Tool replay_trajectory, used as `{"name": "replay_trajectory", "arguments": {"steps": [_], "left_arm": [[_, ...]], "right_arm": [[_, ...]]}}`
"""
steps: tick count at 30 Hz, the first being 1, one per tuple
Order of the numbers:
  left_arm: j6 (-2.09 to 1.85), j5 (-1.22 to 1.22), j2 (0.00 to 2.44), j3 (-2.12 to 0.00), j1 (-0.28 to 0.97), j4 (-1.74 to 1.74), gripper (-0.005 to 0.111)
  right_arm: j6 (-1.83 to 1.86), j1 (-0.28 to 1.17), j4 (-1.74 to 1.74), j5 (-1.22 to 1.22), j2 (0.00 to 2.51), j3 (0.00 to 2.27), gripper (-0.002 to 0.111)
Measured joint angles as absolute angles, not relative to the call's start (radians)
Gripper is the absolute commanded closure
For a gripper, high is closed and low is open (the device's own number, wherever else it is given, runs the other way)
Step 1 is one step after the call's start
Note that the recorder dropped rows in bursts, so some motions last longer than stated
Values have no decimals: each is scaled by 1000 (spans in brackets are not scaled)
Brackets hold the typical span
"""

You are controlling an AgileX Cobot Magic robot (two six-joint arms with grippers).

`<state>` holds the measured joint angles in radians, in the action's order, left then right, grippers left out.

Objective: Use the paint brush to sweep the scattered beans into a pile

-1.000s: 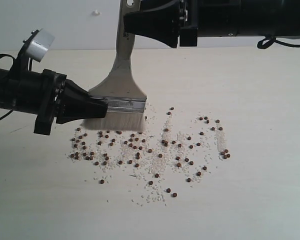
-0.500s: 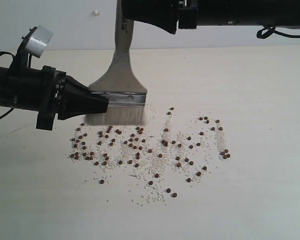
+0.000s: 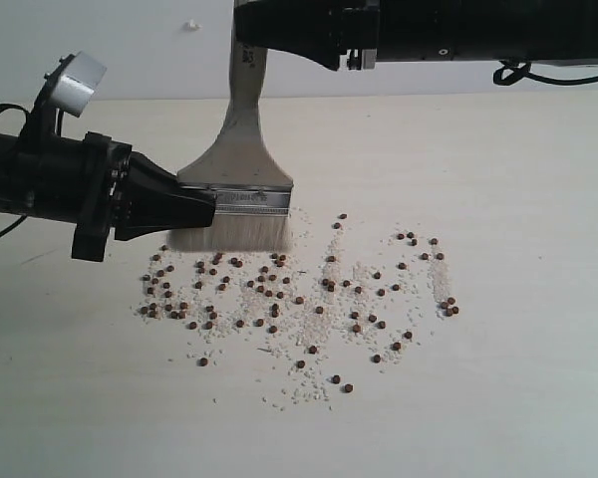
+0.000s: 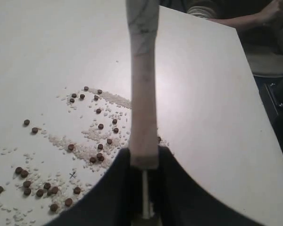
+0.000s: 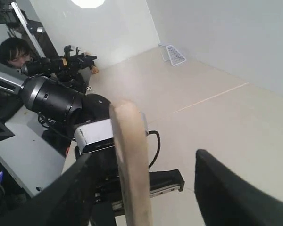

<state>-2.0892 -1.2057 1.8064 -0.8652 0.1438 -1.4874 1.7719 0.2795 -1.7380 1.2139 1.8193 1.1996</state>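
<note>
Off-white bristles (image 3: 229,235) down, hold the paint brush (image 3: 234,164) upright at the ten-o'clock edge of the beans (image 3: 269,292), strewn loose across the desk (image 3: 518,398), none gathered yet. Drag toward four o'clock with light, even pressure. Steer with the left gripper (image 3: 209,210), clenched on the ferrule (image 3: 254,200); treat the right gripper (image 3: 249,28), jaws spread about the handle (image 3: 247,90), as guide only.

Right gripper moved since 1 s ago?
Yes. The right gripper shifted left, toward the small wall mark, and slightly up.
</note>
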Motion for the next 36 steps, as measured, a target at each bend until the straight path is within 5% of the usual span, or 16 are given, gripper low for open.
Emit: {"name": "replay_trajectory", "arguments": {"steps": [36], "left_arm": [[-2089,-1206,1806,-865,144,-1483,107]], "right_arm": [[1813,359,-1738,1214,1897,1283,57]]}}
